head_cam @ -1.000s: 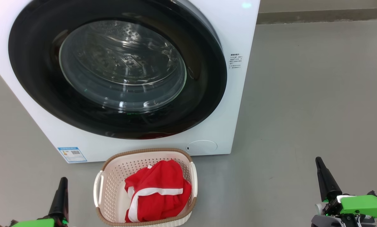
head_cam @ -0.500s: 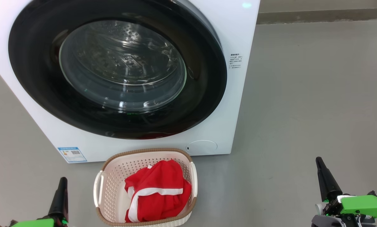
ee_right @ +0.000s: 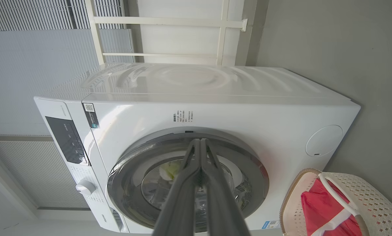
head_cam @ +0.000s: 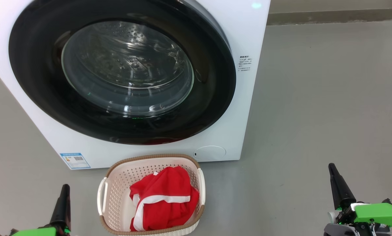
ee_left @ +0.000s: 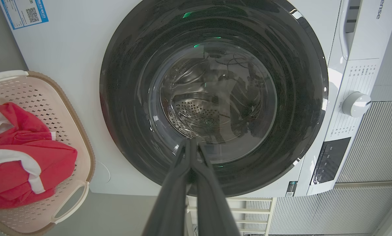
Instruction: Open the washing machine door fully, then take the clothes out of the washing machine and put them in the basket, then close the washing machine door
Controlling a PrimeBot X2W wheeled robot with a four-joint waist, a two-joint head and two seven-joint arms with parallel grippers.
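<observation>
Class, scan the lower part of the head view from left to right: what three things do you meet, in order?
left gripper → cream perforated basket → right gripper

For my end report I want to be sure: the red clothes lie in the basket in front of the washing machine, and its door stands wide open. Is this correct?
Not quite: the washing machine door is shut against the washing machine, as the head view shows. The red clothes do lie in the basket in front of it.
</observation>
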